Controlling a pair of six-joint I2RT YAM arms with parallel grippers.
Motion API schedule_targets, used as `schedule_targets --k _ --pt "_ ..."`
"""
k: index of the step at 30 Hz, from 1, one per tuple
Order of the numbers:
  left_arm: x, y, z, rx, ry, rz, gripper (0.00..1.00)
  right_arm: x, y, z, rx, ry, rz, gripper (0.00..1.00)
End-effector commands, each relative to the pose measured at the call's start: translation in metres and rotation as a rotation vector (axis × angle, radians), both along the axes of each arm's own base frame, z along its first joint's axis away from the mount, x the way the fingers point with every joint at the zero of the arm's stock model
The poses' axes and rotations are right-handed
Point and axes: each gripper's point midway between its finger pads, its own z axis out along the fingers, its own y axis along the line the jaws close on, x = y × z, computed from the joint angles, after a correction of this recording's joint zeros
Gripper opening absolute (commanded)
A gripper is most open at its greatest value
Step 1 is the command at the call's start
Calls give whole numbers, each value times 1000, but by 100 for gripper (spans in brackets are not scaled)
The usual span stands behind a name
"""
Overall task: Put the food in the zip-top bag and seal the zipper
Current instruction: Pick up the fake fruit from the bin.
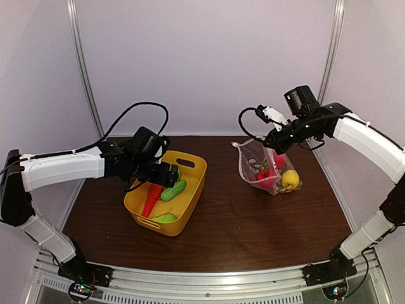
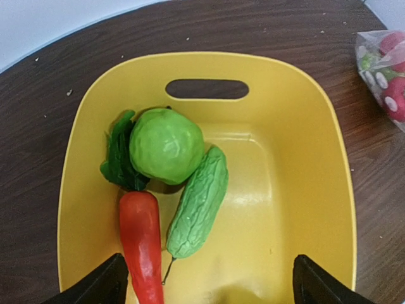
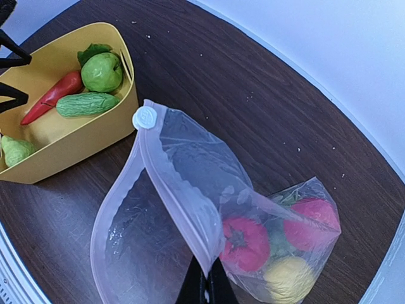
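1. Loading is the step in hand. The left gripper (image 2: pixel 205 288), jaws spread wide and empty, hangs over the yellow plastic tub (image 2: pixel 316 114). In the tub an orange-red toy carrot with a leafy top (image 2: pixel 140 240), a bumpy green toy cucumber (image 2: pixel 199 202) and a round green toy fruit (image 2: pixel 166 144) lie touching.
2. Well apart on the dark wooden table (image 3: pixel 253 95), the right gripper (image 3: pixel 202 288) is clenched on the rim of the clear, floppy zip-top bag (image 3: pixel 196 158), holding its mouth agape. Red toy fruits (image 3: pixel 243 244) and a yellow toy lemon (image 3: pixel 285 278) sit in the bag's bottom.
3. The next move likely calls for a descent onto one piece, the cucumber being best exposed, then a carry to the open mouth. The pale zipper strip (image 3: pixel 179 190) would wait until the tub is emptied.
4. A pale green pear-like piece (image 3: pixel 16 151) shows in the top external view and in the right wrist view, at the frame's edge. The right fingers are mostly cut off there. Something green among the bagged fruits cannot be identified.
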Motion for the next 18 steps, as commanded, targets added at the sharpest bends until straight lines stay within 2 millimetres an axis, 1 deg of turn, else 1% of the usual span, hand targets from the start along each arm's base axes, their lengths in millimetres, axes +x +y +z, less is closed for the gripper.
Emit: schedule_targets --k 1,3,6,10,13,18 --pt "20 10 -21 66 42 59 92 -14 3 7 50 -8 27 0" --pt "27 13 -29 96 43 77 92 -19 7 3 85 -5 45 0" --pt "37 8 -36 108 25 69 92 -29 13 -12 120 8 95 0" --pt "52 -4 -36 136 -11 20 95 -35 16 -27 139 24 124 0" --pt "66 -9 -40 130 8 -2 95 -41 20 -28 162 26 153 0" --pt "83 -14 -46 129 25 -25 94 -40 14 -26 182 -11 139 0"
